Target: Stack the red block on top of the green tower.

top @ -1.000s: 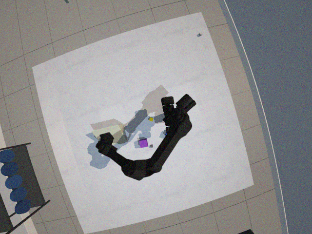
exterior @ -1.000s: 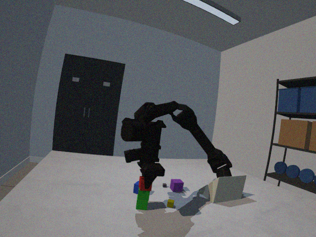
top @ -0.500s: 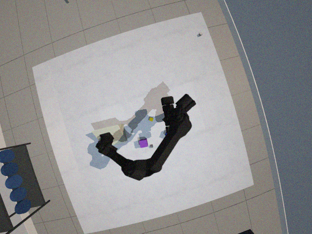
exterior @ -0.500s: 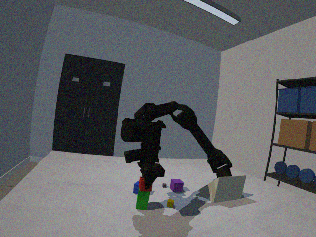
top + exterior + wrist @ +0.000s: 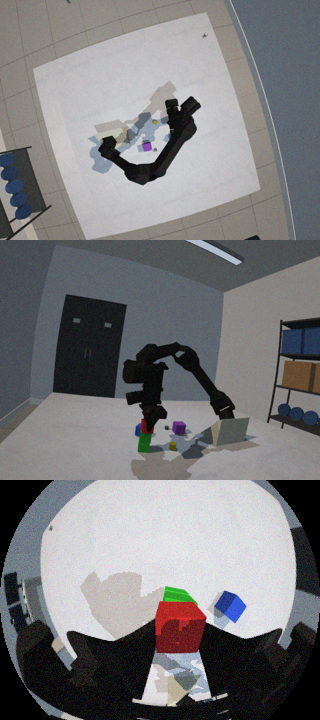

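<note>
Tool [image 5: 149,426] clenched on red block [image 5: 146,426], which sits directly below it, resting on or just touching top of green tower [image 5: 144,442]. Placement looks nearly done; left: release, withdraw without nudging. Block is a cube, no long axis; faces roughly square to tower, slightly offset. Tower's long axis vertical, upright on bench [image 5: 77,446].

The block [image 5: 146,426] sits seemingly flush atop the tower [image 5: 144,442], gripper [image 5: 150,423] around it.
</note>
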`<action>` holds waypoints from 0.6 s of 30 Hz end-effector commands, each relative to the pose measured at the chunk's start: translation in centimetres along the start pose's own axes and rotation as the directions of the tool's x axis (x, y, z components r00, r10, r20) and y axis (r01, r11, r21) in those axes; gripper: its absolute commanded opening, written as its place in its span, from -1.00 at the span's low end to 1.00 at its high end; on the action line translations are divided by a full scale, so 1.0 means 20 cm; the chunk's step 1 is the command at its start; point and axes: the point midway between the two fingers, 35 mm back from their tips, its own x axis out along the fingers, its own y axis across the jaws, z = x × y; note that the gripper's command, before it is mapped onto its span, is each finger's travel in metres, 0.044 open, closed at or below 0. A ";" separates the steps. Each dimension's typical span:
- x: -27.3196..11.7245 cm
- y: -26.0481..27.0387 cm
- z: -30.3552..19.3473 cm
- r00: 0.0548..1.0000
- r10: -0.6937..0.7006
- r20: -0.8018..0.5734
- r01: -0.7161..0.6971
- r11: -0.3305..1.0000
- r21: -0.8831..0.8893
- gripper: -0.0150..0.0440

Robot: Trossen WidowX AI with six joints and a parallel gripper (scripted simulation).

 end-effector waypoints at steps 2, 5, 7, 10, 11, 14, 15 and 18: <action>0.00 0.00 0.00 1.000 0.001 0.001 -0.001 1.000 0.001 0.31; 0.00 0.00 0.00 1.000 0.001 0.001 -0.001 1.000 0.001 0.58; 0.00 0.00 0.00 1.000 0.001 0.001 -0.001 1.000 0.001 0.75; 0.00 0.00 0.00 1.000 0.001 0.001 -0.001 1.000 0.001 1.00; 0.00 0.00 0.00 1.000 0.001 0.001 -0.001 1.000 0.001 1.00; 0.00 0.00 0.00 1.000 0.001 0.001 -0.001 1.000 0.001 1.00; 0.00 0.00 0.00 1.000 0.001 0.001 -0.001 1.000 0.001 1.00; 0.00 0.00 0.00 1.000 0.001 0.001 -0.001 1.000 0.001 1.00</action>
